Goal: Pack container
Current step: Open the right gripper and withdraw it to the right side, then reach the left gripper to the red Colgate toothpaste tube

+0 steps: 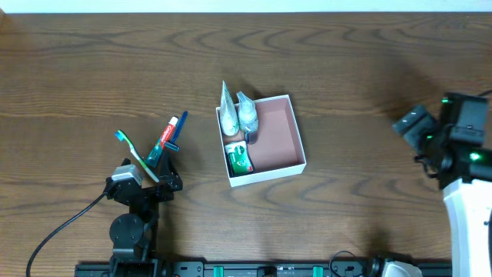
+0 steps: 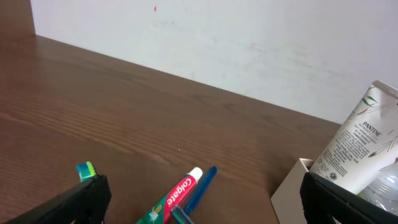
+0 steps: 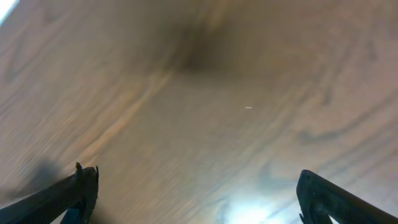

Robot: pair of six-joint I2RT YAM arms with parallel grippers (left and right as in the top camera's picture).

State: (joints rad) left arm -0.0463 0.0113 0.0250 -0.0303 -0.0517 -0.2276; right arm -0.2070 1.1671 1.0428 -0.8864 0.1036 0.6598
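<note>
The container [image 1: 298, 138], a shallow white box with a pinkish-brown inside, sits mid-table. Its left side holds a white Pantene tube [image 1: 227, 115], a clear bottle [image 1: 247, 114] and a green packet [image 1: 239, 159]. Left of it on the wood lie a toothbrush [image 1: 137, 156], a Colgate toothpaste [image 1: 164, 138] and a blue razor [image 1: 178, 129]. My left gripper [image 1: 160, 165] stands open over them. In the left wrist view the toothpaste [image 2: 177, 198] and razor [image 2: 202, 183] lie between the jaws. The right gripper [image 1: 415, 127] is open at the far right, with only blurred wood between its fingers [image 3: 311, 196].
A black cable [image 1: 61, 231] runs from the left gripper's wrist toward the front left. A black rail [image 1: 269, 269] lines the front edge. The right arm's white base [image 1: 469, 215] stands at the right. A white wall [image 2: 217, 43] backs the table.
</note>
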